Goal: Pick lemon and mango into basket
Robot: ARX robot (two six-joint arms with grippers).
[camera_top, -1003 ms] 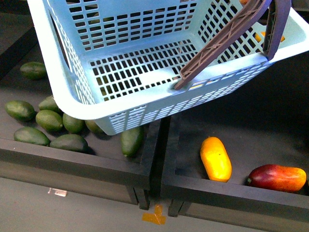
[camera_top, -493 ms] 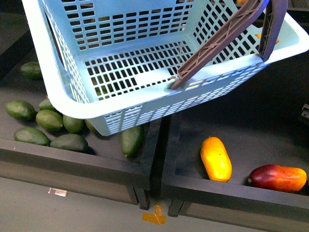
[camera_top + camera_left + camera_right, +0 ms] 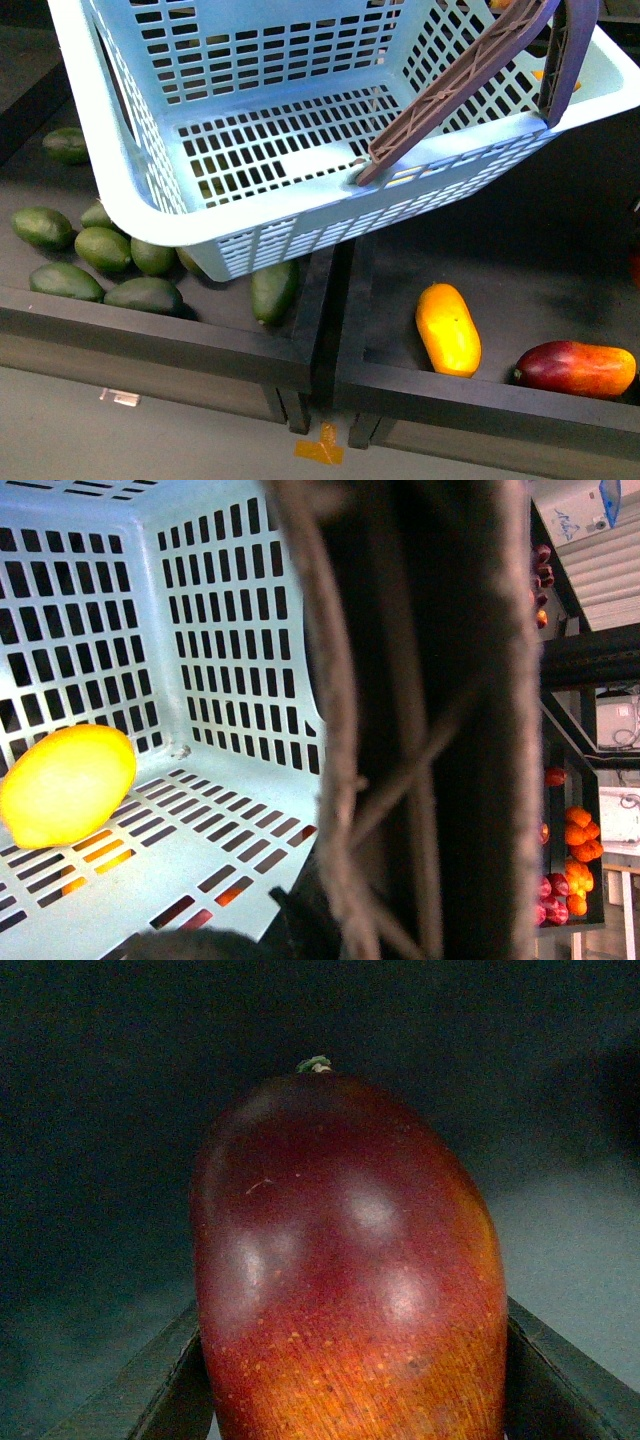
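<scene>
The light turquoise basket (image 3: 300, 120) hangs tilted over the bins, with its brown handles (image 3: 470, 80) raised at the right. My left gripper (image 3: 335, 935) is shut on a handle (image 3: 420, 720), which fills the left wrist view close up. The yellow lemon (image 3: 65, 785) lies on the basket's slotted floor against a wall; the front view does not show it. My right gripper (image 3: 350, 1405) is shut on the dark red mango (image 3: 340, 1260), which has an orange blush. Its dark fingers (image 3: 150, 1390) press both sides of the fruit over a dark surface.
Several dark green oval fruits (image 3: 100, 248) lie in the left bin under the basket. The right bin holds an all-yellow mango (image 3: 447, 328) and another red fruit (image 3: 575, 368). A black divider (image 3: 325, 320) separates the bins. Shelves of red and orange fruit (image 3: 575, 840) stand behind.
The basket has swayed a little to the left. A dark part, then a red sliver, has come in at the front view's right edge.
</scene>
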